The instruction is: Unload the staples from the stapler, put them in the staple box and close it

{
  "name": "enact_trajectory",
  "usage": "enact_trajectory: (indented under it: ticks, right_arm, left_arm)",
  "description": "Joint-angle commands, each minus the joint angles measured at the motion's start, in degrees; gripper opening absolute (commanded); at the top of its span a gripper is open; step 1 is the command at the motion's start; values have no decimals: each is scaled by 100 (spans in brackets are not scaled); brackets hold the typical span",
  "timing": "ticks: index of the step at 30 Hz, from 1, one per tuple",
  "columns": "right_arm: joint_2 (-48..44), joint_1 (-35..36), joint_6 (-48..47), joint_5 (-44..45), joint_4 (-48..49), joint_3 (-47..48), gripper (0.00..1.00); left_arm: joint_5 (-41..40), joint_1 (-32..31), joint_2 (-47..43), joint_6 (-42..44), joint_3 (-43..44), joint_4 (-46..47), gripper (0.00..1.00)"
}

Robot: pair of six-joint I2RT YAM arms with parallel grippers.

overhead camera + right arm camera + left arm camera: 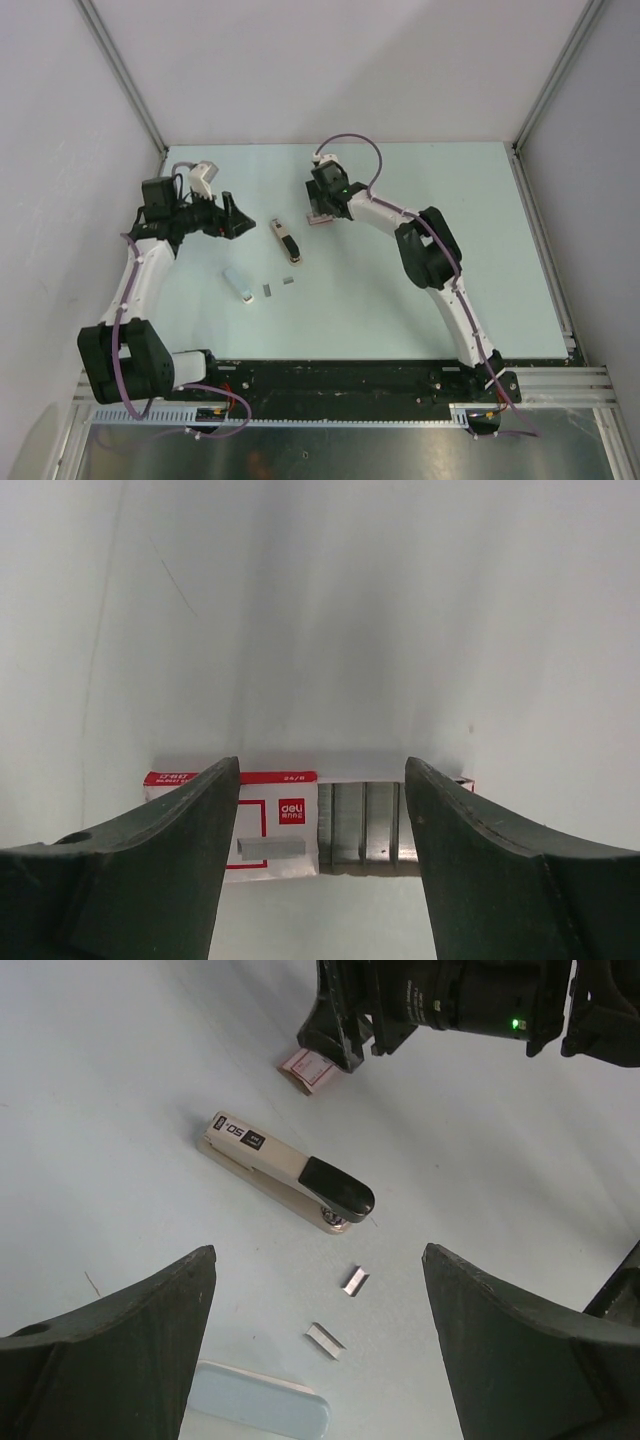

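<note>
The stapler (288,242) lies closed on the table between the arms; in the left wrist view it (285,1172) has a beige body, a black top at one end and a black label at the other. Two short loose staple strips (354,1281) (325,1340) lie just in front of it, and also show in the top view (289,281) (267,291). My left gripper (318,1255) is open and empty, left of the stapler (235,215). My right gripper (322,770) is open and empty, down at the table with its fingers around a staple box (280,825).
The red-and-white staple box (320,218) is slid half open, showing rows of staples (365,825). A pale blue oblong piece (238,284) lies near the loose strips, also in the left wrist view (258,1400). Side walls border the table.
</note>
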Motion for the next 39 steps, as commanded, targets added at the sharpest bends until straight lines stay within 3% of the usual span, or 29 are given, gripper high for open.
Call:
enact_trajectory:
  ticks: [1,13,39]
  right_arm:
    - [-488,41,161,173,-368,-946,70]
    - [-1568,129,894,304,-23,-2990,65]
    - [-3233,1199,2933,1183,-443,-5294,62]
  left_arm:
    - [198,31,-382,11,-29,-126,89]
    - [211,36,-759,91,-75,-309,89]
    - [390,38,-1084,196,-206,-468,90]
